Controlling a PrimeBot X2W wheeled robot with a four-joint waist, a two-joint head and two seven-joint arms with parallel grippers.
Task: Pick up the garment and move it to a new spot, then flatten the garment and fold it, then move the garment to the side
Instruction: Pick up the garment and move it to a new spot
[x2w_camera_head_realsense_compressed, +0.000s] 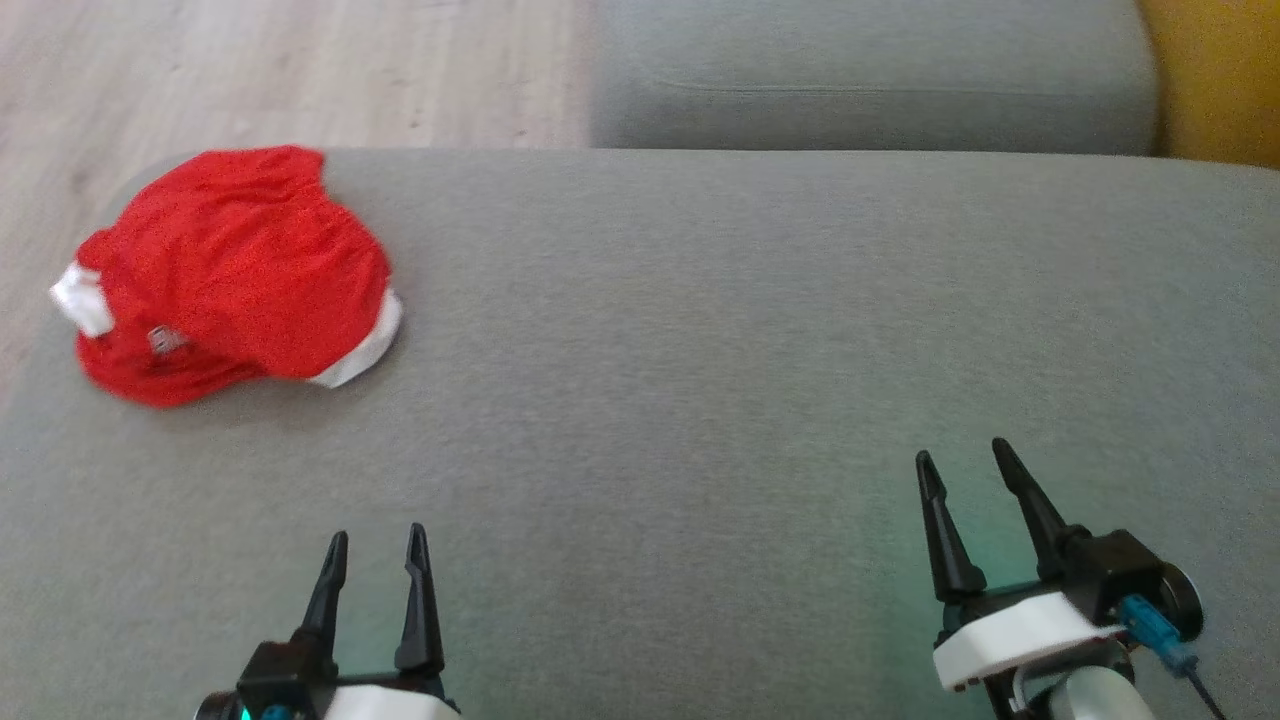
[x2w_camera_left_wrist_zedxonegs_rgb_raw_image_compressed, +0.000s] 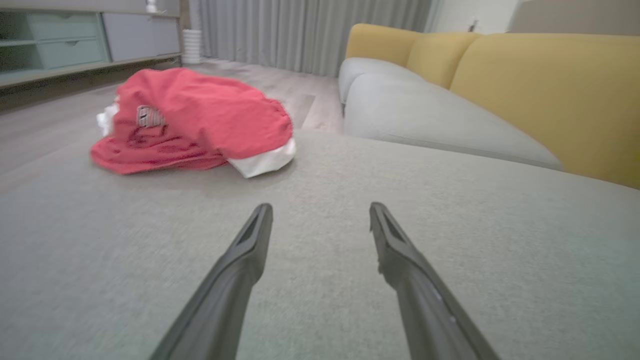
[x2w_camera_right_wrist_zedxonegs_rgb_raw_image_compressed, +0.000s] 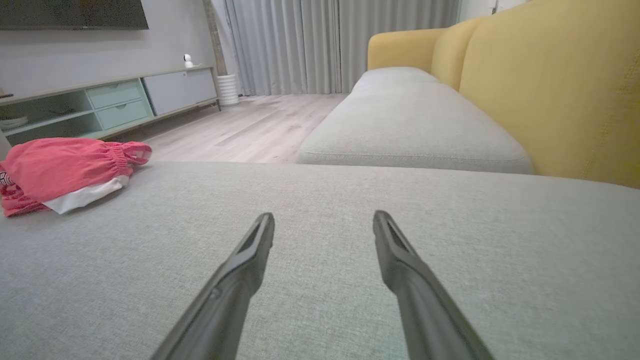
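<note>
one garment (x2w_camera_head_realsense_compressed: 230, 275) heaped at the cushion (x2w_camera_head_realsense_compressed: 700, 350) edge

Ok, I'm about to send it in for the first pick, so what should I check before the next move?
1. Left gripper open, empty: ok.
2. Right gripper open, empty: ok.
3. Red fabric garment with white trim resting on the grey fabric cushion: ok.
4. Garment flattened: not ok, it lies bunched.
5. Cushion between left gripper and garment free of obstacles: ok.
6. Garment overhanging the cushion's left edge: cannot tell.
</note>
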